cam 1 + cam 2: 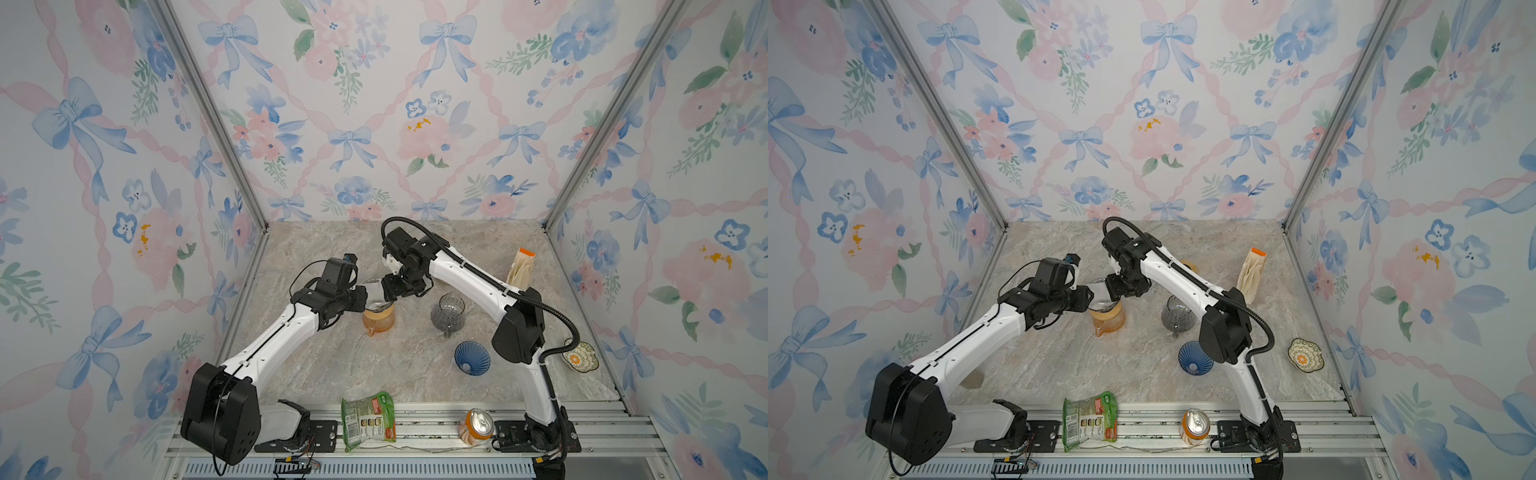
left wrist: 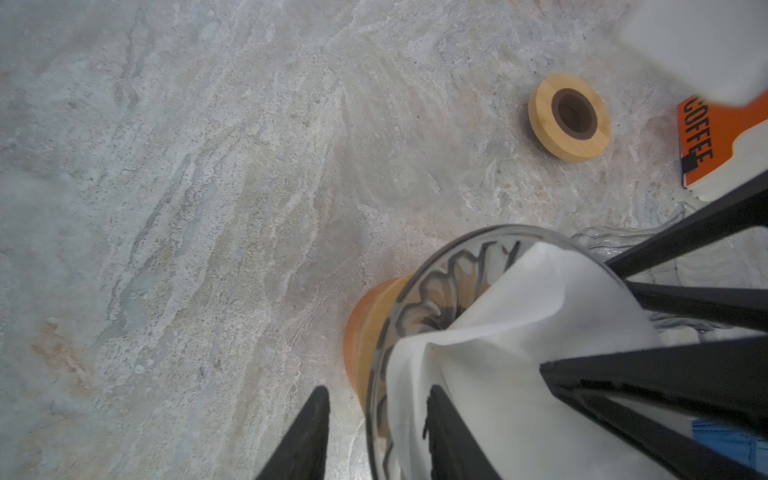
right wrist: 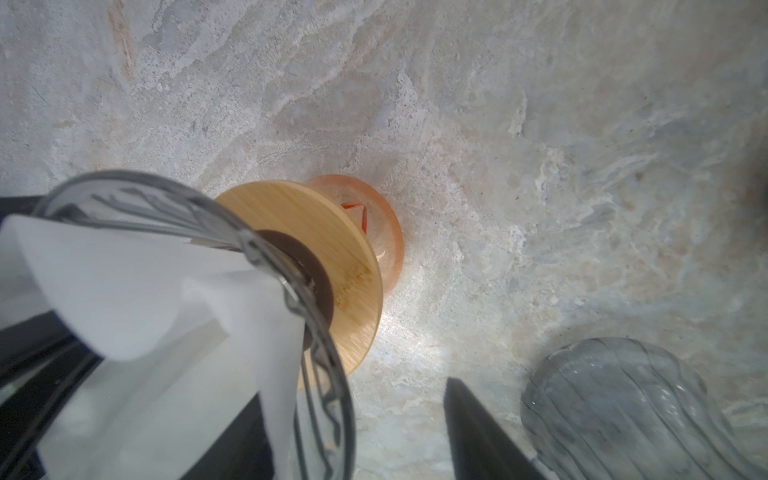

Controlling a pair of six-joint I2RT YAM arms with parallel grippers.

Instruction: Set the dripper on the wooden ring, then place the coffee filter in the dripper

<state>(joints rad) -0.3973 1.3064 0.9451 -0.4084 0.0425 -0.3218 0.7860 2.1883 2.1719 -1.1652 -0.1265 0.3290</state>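
**Paper filter in glass dripper: jaws astride the rim on two sides**

Location. Left-centre of the marble bench [image 1: 332, 365], within reach of both arms.

Support. Orange glass server [image 1: 377, 324], upright. It carries a wooden collar [image 3: 332, 232], and the clear ribbed dripper [image 2: 440, 286] sits on that.

Task item. White coffee filter [image 2: 519, 332], inside the dripper cone. It is creased and bunched to the side where the arms meet, and the ribbed wall opposite is bare. Its upper edge stands above the rim. The tip is hidden, but it most likely points down the cone, so the long axis runs roughly upright.

Left gripper [image 2: 378, 390]. Jaws part open and straddling the dripper wall. One jaw is outside the glass and the other is inside, against the paper. No clamp on the glass is visible.

Right gripper [image 3: 357, 399]. It comes in from the farther side. Jaws wide, also astride the rim, one inside behind the paper and one outside. They hold nothing that can be seen.

Governing relation. The filter lies between the two inner jaws, with the left one in contact and so the nearer. In my judgement, the paper needs pressing downward and outward toward the bare wall. Lifting either arm away carelessly could drag the paper back out.

Beyond. Grey glass server [image 1: 448, 313] to the right. A spare wooden collar [image 2: 569, 116] and a filter pack [image 1: 521, 266] lie farther back.
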